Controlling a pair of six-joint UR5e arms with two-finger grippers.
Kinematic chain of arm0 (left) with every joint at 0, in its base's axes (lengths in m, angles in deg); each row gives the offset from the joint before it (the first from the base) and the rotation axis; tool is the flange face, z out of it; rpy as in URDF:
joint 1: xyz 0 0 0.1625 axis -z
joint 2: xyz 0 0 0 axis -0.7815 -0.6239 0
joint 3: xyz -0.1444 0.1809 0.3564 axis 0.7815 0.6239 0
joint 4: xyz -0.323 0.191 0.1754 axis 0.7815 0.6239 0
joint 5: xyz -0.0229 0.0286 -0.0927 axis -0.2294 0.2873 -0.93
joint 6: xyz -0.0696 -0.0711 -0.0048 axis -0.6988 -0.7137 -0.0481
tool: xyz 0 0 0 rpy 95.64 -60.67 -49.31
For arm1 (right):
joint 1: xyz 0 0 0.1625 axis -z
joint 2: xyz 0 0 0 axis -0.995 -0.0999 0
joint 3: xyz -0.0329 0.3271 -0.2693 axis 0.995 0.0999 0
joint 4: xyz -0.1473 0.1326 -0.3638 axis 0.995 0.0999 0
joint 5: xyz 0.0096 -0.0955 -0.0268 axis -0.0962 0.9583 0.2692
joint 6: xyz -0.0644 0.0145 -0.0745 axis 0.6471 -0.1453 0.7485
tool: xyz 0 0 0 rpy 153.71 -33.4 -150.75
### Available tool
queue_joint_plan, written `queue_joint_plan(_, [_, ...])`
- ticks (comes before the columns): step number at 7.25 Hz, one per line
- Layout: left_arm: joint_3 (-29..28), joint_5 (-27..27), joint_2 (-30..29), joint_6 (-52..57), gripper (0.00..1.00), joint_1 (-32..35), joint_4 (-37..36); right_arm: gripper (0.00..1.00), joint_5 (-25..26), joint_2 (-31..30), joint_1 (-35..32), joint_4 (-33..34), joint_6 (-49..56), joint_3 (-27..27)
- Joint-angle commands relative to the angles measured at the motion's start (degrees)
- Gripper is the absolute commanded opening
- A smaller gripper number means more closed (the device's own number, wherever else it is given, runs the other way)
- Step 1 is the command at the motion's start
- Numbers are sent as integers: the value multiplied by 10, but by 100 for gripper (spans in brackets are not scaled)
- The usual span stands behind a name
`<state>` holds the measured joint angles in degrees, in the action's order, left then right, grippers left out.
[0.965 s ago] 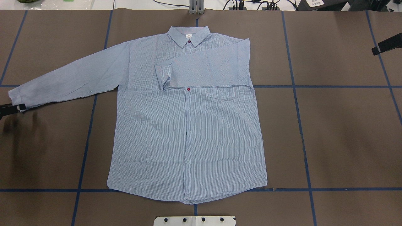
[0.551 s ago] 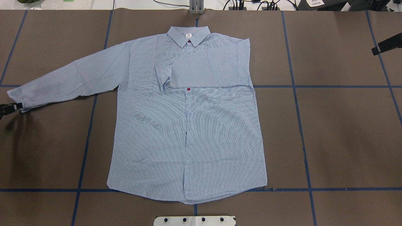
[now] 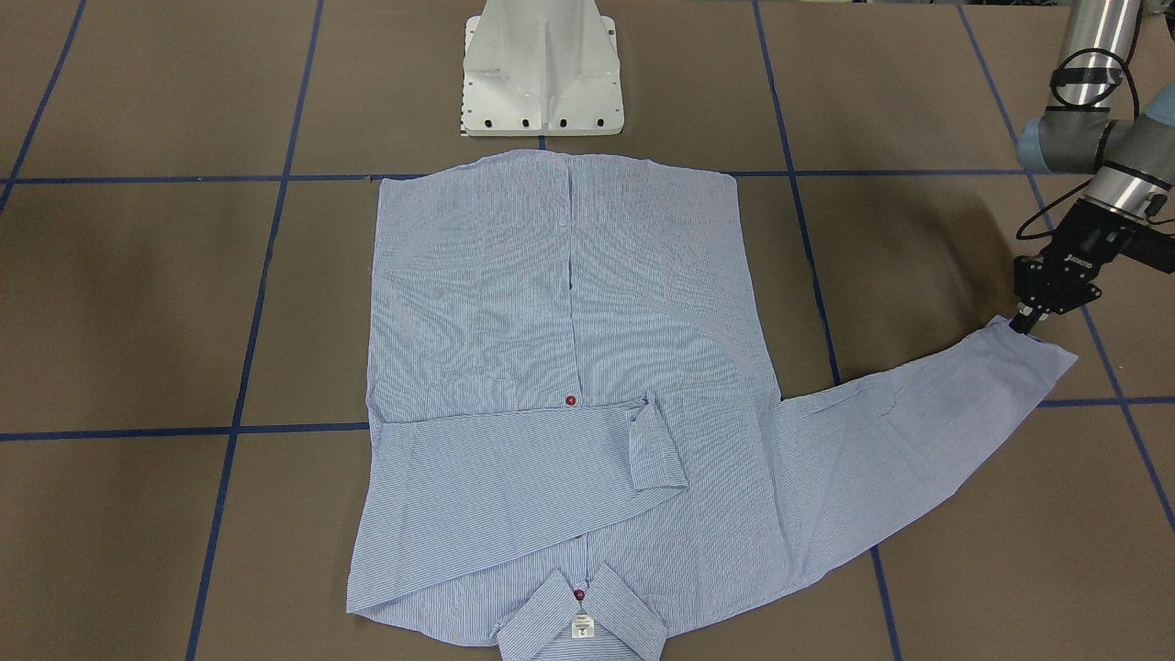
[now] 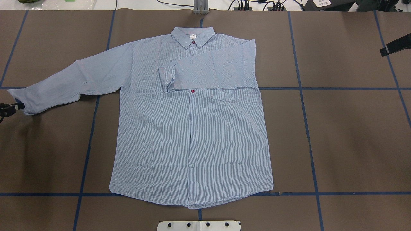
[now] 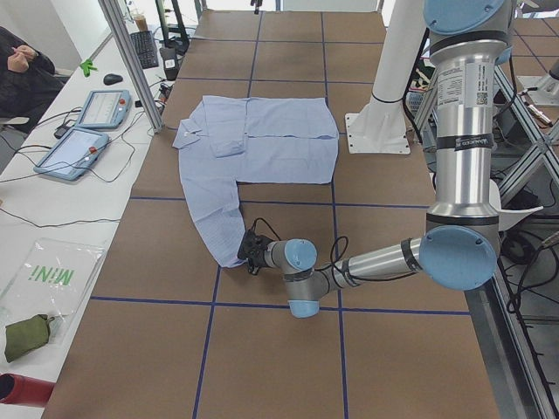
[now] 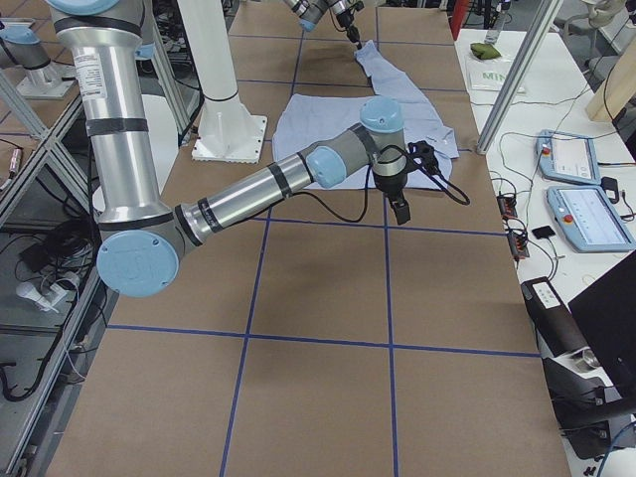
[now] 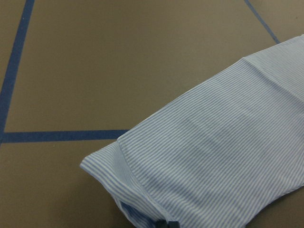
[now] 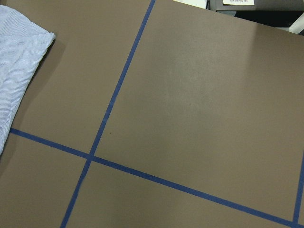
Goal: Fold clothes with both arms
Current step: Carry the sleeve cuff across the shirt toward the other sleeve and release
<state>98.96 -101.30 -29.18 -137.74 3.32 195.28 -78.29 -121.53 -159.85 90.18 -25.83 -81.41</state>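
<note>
Overhead exterior: left fingers (image 4: pixel 20 105) pinch shirt (image 4: pixel 192 134) at cuff; right fingers (image 4: pixel 384 51), state unclear.

Striped blue shirt (image 4: pixel 192 128), front up, centre frame.
One sleeve folded across chest; left gripper (image 3: pixel 1022 323) pinches the other cuff.

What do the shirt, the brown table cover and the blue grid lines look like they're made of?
The shirt is likely thin woven cotton or a blend, matte: fine stripes, soft creases, lying limp. The table cover seems to be matte brown paper or card: a flat, dull surface. The blue grid lines are probably adhesive tape: thin strips crossing one another.
</note>
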Motion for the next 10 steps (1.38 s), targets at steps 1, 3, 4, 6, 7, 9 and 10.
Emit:
queue_joint_plan(1, [54,-15,-10,24,0,-2,-4,100,0,-1,0,0,-1,0])
queue_joint_plan(3, [88,-61,-69,19,0,-1,-61,100,0,-3,0,0,-1,1])
queue_joint_plan(4, [129,-64,-100,16,0,-2,-128,100,0,-4,0,0,-1,0])
queue_joint_plan(6, [200,-64,-227,-7,0,-23,-353,100,-1,-7,0,0,-3,0])
queue_joint_plan(7, [215,-61,-287,-13,0,-48,-447,100,-1,-7,0,0,-3,1])
queue_joint_plan(9, [211,-54,-408,-95,0,-87,-565,100,-1,-7,0,0,-3,1])
queue_joint_plan(10, [210,-23,-440,-104,0,-105,-602,100,-1,-7,0,0,-3,2])
